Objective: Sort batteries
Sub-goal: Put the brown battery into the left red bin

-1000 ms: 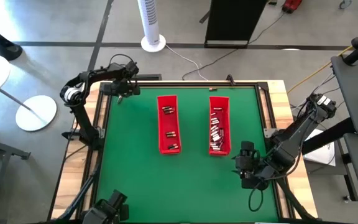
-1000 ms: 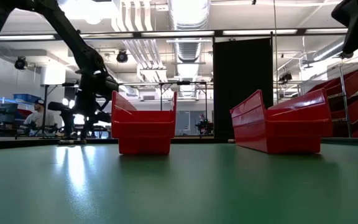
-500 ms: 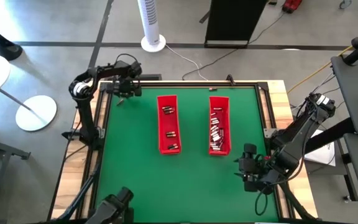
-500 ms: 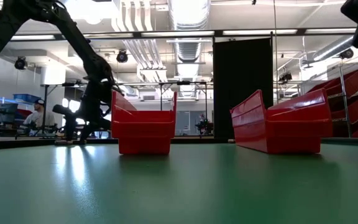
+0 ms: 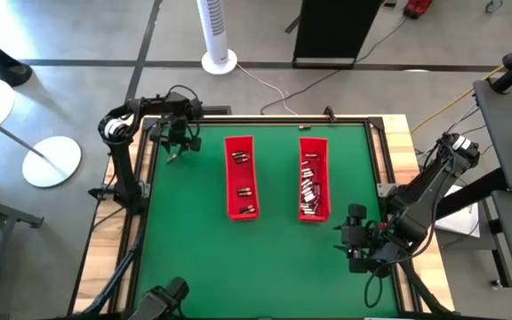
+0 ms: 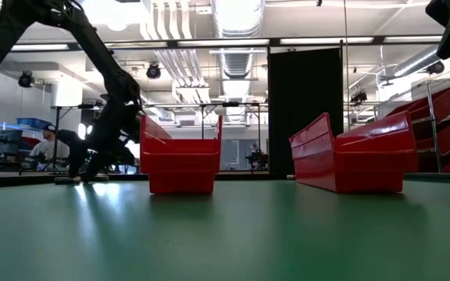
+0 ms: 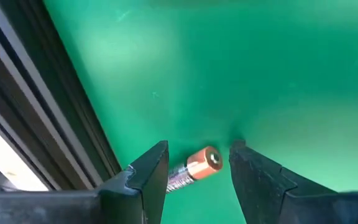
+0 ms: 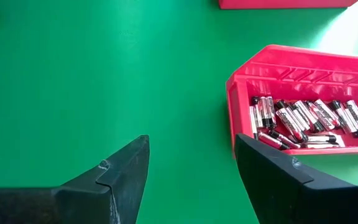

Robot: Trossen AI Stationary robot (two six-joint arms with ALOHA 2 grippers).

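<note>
Fingers of my left pincer (image 7: 194, 171) stand on either side of the tip of a single battery (image 7: 194, 167) lying on the green worktop (image 7: 260, 74), near its far left corner beside the dark frame rail (image 7: 55, 112). The jaws are partly open with one finger overlapping the battery's body and a gap only at its tip, so I judge nothing is gripped yet; I am this low over it, but a squeeze now would close nearly along its length. From above, that pincer (image 5: 172, 148) sits left of the left red tray (image 5: 241, 178), which holds only a few batteries (image 5: 243, 190), so this stray one seems to belong in a tray.

My right pincer (image 8: 191, 177) waits partly open and empty above bare worktop near the right front edge (image 5: 352, 238), just short of the right red tray (image 5: 312, 180), where most batteries (image 8: 303, 121) lie heaped, well apart from the left arm's work.
</note>
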